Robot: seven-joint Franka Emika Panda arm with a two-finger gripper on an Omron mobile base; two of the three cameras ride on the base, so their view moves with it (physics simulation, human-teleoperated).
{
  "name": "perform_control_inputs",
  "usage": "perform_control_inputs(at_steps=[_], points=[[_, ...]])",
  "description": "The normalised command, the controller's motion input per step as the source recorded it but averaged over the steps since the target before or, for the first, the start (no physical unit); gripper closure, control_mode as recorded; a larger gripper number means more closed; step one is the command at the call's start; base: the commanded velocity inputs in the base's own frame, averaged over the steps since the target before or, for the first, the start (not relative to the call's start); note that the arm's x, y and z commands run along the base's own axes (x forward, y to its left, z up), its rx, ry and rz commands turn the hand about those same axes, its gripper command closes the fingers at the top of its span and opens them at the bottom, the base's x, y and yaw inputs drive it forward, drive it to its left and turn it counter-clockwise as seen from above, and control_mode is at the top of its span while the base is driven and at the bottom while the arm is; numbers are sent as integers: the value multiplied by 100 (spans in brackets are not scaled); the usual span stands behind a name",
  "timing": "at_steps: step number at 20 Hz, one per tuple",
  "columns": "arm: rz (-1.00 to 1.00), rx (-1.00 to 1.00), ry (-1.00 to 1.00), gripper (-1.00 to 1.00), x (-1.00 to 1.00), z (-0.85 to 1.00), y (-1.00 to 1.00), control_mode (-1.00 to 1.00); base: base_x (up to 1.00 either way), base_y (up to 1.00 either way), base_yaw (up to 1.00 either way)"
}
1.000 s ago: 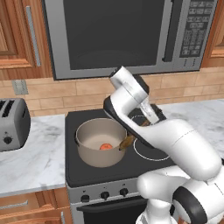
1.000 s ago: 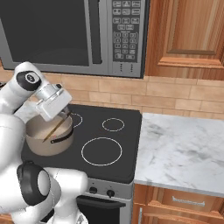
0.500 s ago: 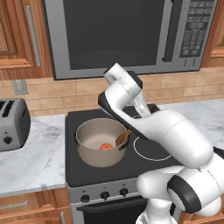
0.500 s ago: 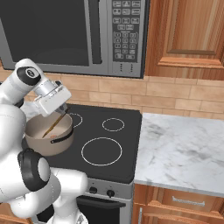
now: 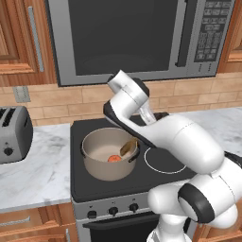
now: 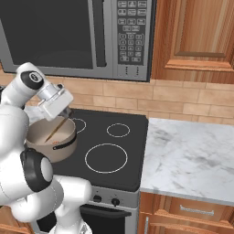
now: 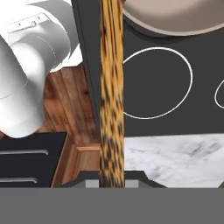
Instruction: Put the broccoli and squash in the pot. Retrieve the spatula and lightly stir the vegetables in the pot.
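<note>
Slanting head-down into the pot (image 5: 109,160), the spatula (image 6: 55,129) points handle-up.

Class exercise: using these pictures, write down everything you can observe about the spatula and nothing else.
The spatula is a slim wooden utensil, light brown with darker grain streaks. Its long straight handle runs up the hand view out of the shut gripper, which clamps it. In the base views it slants down into the pot, its wider flat head inside by the rim, near the squash; whether they touch is unclear.

hidden: spatula (image 5: 128,148) handle behind arm | cut off: pot (image 7: 175,17)
</note>
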Motion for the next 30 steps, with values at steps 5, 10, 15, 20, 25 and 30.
perform_control_inputs(at_steps=[5, 10, 15, 20, 25, 30], points=[[19, 0, -6, 100, 24, 0, 9, -100, 0, 0, 0], [12, 0, -3, 100, 10, -8, 2, -100, 0, 0, 0], [6, -3, 0, 100, 11, -26, 0, -100, 0, 0, 0], [5, -1, 0, 100, 24, -14, 2, -100, 0, 0, 0], [2, -1, 0, 100, 20, -21, 3, -100, 0, 0, 0], [2, -3, 0, 100, 9, -34, 16, -100, 0, 0, 0]])
